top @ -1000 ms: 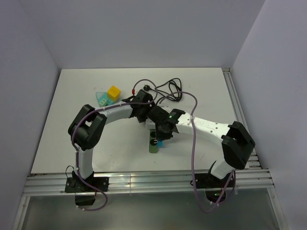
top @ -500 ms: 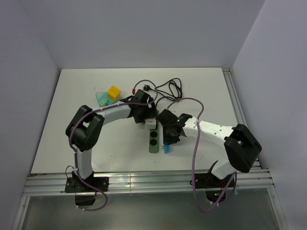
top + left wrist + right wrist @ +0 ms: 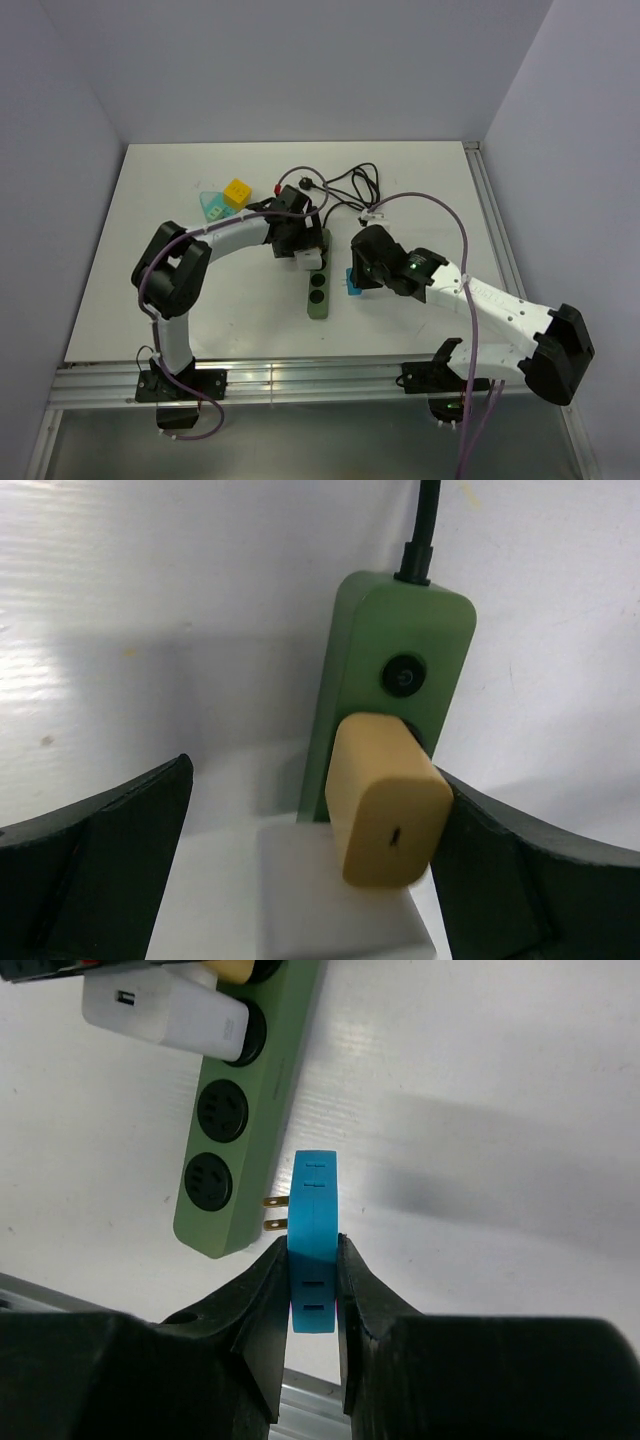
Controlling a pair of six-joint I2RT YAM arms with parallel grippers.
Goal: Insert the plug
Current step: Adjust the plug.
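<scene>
Beside the strip (image 3: 210, 1232), right tool (image 3: 313, 1260) pinches plug (image 3: 313, 1205), perhaps touching it.

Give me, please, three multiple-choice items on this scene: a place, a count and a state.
1. Where is the blue plug? A in the right gripper; B in a socket; C lying loose.
2. How many sockets of the green power strip show empty? A one; B two; C four.
3. The left gripper is: A open; B shut on nothing; C shut on the blue plug.

1 A: fingers pinch it beside the strip. 2 B: two bare sockets below the white adapter. 3 A: fingers wide apart either side of the tan charger.
</scene>
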